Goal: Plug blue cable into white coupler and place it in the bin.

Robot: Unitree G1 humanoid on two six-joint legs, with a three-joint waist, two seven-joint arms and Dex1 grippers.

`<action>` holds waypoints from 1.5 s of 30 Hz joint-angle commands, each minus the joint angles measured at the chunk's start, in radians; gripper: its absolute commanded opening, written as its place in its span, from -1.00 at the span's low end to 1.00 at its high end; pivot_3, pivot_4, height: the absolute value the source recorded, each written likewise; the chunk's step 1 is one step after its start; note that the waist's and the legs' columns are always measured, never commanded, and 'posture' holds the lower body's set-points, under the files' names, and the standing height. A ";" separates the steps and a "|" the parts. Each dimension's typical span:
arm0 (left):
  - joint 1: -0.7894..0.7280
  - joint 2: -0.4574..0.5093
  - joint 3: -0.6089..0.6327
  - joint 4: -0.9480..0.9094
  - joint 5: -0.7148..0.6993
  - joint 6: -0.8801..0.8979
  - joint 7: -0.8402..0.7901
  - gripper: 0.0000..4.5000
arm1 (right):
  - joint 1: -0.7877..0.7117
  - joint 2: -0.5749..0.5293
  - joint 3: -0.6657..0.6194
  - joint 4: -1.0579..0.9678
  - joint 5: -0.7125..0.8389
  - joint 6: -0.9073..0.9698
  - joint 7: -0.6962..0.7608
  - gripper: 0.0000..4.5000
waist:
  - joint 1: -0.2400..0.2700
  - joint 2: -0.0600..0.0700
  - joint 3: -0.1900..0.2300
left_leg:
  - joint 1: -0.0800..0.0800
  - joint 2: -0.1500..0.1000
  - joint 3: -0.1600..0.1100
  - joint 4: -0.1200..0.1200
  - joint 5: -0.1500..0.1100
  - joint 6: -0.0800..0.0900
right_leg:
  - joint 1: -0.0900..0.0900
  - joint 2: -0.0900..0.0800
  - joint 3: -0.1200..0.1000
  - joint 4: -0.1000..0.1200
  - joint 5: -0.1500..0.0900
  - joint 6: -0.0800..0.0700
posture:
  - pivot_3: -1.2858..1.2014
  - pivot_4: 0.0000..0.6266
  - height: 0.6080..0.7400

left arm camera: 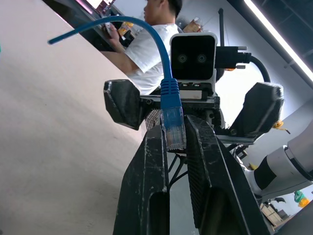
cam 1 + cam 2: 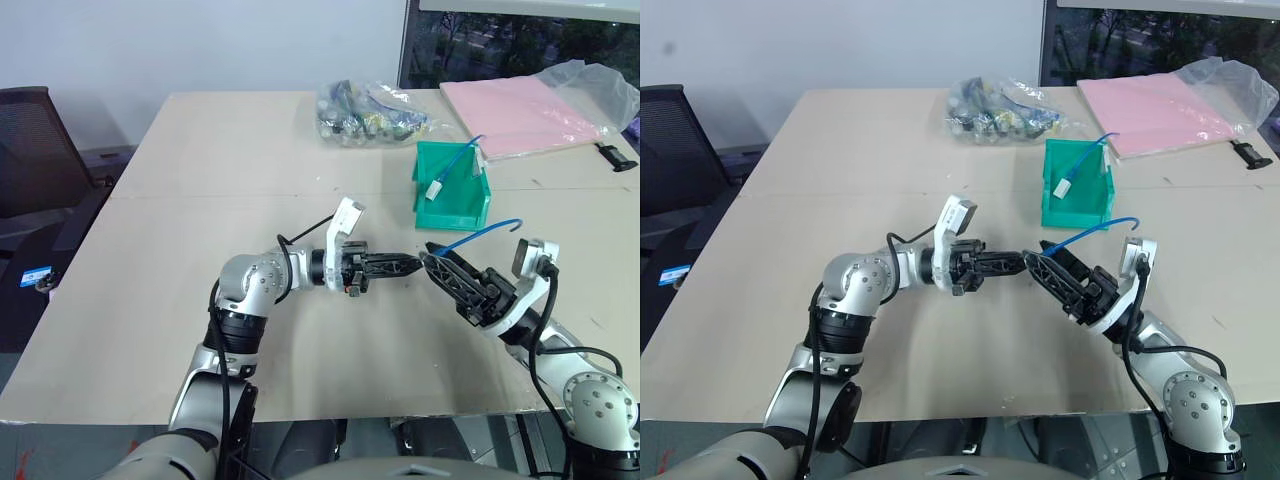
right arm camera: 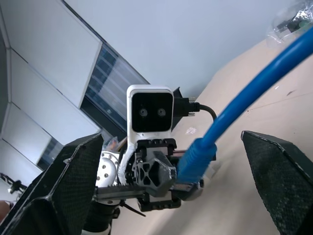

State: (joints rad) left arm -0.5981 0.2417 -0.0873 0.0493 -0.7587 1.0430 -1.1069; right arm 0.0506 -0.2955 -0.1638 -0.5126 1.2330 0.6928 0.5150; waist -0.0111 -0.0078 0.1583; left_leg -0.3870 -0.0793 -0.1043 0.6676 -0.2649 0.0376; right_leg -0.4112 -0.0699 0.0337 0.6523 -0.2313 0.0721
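Observation:
My left gripper (image 2: 416, 264) is shut on the blue cable's clear plug (image 1: 173, 131). It holds the cable level above the table, pointing right. From there the cord arcs up to a free end near the bin (image 2: 455, 213), a teal box at mid-table. My right gripper (image 2: 441, 270) faces the left one tip to tip. Its jaws stand open on either side of the plug without touching it, and its pads (image 1: 122, 103) show wide apart. The white coupler is in the bin.
Another blue cord with the white coupler (image 2: 437, 190) lies in the bin. A clear bag of parts (image 2: 370, 112) sits behind it, and a pink sheet in plastic (image 2: 520, 112) lies at the back right. A black chair (image 2: 30, 150) stands left of the table. A person (image 1: 146, 44) sits beyond.

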 commanded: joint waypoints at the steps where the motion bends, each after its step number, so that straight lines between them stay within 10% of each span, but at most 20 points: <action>1: -0.008 -0.017 0.009 -0.012 -0.028 -0.013 0.006 -1.00 | -0.016 -0.011 -0.005 -0.033 0.027 -0.008 -0.010 0.50 | 0.000 0.000 0.000 | 0.000 0.000 0.000 0.000 0.000 0.000 | 0.000 0.000 0.000 0.000 0.000 0.000 | 0.03 -0.52 1.00; 8: -0.001 -0.017 0.010 -0.017 -0.036 -0.018 0.009 -1.00 | -0.029 -0.016 -0.004 -0.020 0.026 -0.017 -0.021 -0.98 | 0.000 0.000 0.000 | 0.000 0.000 0.000 0.000 0.000 0.000 | 0.000 0.000 0.000 0.000 0.000 0.000 | 0.03 -0.52 1.00; 11: 0.013 -0.009 0.010 -0.030 -0.044 -0.027 -0.001 -1.00 | -0.034 -0.019 0.002 -0.018 0.019 -0.018 -0.015 -0.98 | 0.000 0.000 0.000 | 0.000 0.000 0.000 0.000 0.000 0.000 | 0.000 0.000 0.000 0.000 0.000 0.000 | 0.03 -0.52 1.00; 18: 0.045 0.044 0.031 -0.169 -0.026 -0.066 0.072 0.40 | -0.052 -0.020 -0.008 0.005 0.005 -0.030 -0.021 -1.00 | 0.000 0.000 0.000 | 0.000 0.000 0.000 0.000 0.000 0.000 | 0.000 -0.001 0.001 0.000 0.000 0.000 | 0.03 -0.52 1.00; 31: 0.437 0.096 0.111 -0.617 0.403 -0.565 0.539 0.40 | -0.093 -0.059 -0.046 0.119 -0.081 -0.065 0.041 -1.00 | 0.004 0.000 0.000 | 0.001 0.002 0.003 -0.007 0.000 -0.001 | 0.000 -0.002 0.007 -0.007 0.000 0.000 | 0.03 -0.52 1.00; 45: 0.622 -0.031 0.078 -0.347 0.716 -0.834 0.870 0.40 | -0.139 -0.058 -0.019 0.176 -0.140 -0.049 0.077 -1.00 | 0.025 0.000 0.000 | 0.001 0.001 0.004 -0.008 0.000 0.000 | 0.000 -0.002 0.004 -0.008 0.000 0.000 | 0.03 -0.52 1.00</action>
State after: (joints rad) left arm 0.0359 0.2136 -0.0092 -0.2880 -0.0545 0.2385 -0.2545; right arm -0.0835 -0.3537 -0.1760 -0.3244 1.0928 0.6504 0.5803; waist 0.0144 -0.0077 0.1584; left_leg -0.3858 -0.0779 -0.1002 0.6591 -0.2652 0.0378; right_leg -0.4114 -0.0720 0.0378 0.6441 -0.2310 0.0720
